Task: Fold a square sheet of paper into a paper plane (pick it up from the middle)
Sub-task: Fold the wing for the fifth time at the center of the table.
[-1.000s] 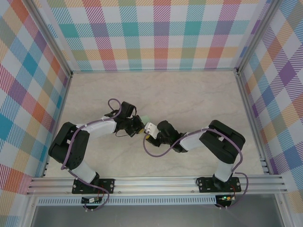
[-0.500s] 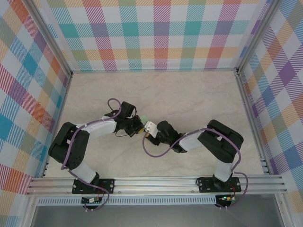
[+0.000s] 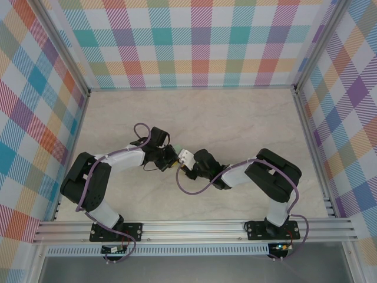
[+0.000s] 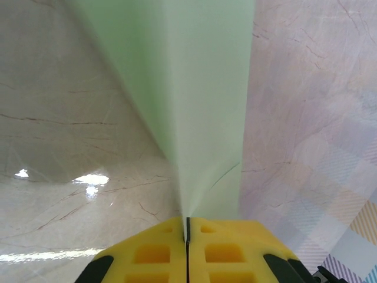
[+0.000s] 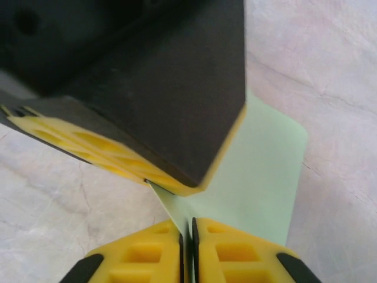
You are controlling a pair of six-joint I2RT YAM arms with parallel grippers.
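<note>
Seen from above, the left arm [image 3: 118, 160] and right arm [image 3: 247, 171] meet over the tabletop [image 3: 235, 118], covering the sheet of paper [image 4: 200, 88] except a green sliver. Close up it is pale mint, smooth, creased lengthwise. Left fingers [image 4: 153, 253] pinch it and right fingers [image 5: 235, 253] are closing on it.

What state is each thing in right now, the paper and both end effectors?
sheet of paper: folded along a crease, pinched by the left end effector, between the right one's closing fingers.
left end effector: shut on the sheet of paper.
right end effector: slightly open, closing on the sheet of paper.
</note>
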